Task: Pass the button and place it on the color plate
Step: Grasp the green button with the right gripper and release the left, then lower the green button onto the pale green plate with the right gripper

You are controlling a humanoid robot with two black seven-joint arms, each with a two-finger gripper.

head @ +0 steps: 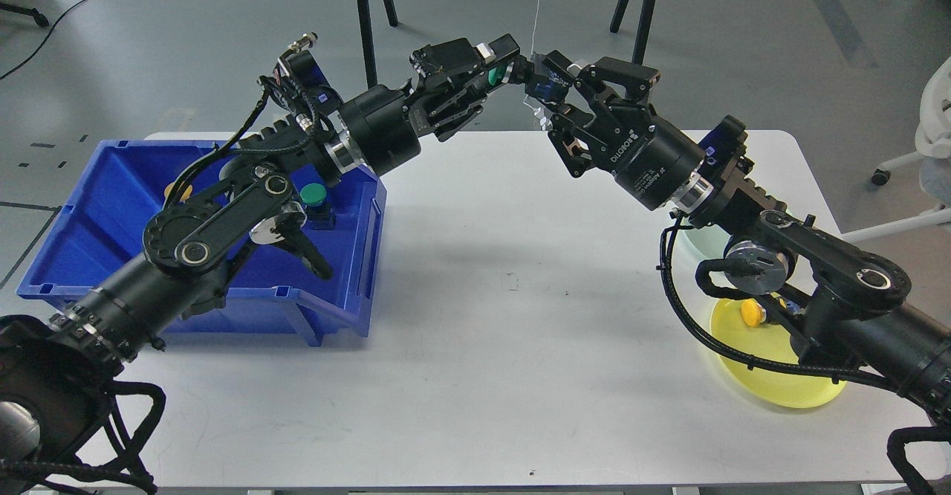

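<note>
Button: green button held high over the far edge of the white table, midway between the two arms, so that it can change hands
Left gripper: left gripper pinches the green button at its fingertips, leaving the button's dark base pointing toward the other arm
Right gripper: right gripper meets it tip to tip, its fingers around that base; whether they have pressed tight cannot be told
Stage: handover in hand, by this view; the placing is not yet done
Blue bin: blue bin on the table's left holds another green-capped button and a yellow piece partly hidden behind the left arm
Yellow plate: yellow plate at the table's right carries a yellow button
Pale green plate: pale green plate just behind it, mostly hidden by the right arm; likely target for the green button, matching colour
</note>
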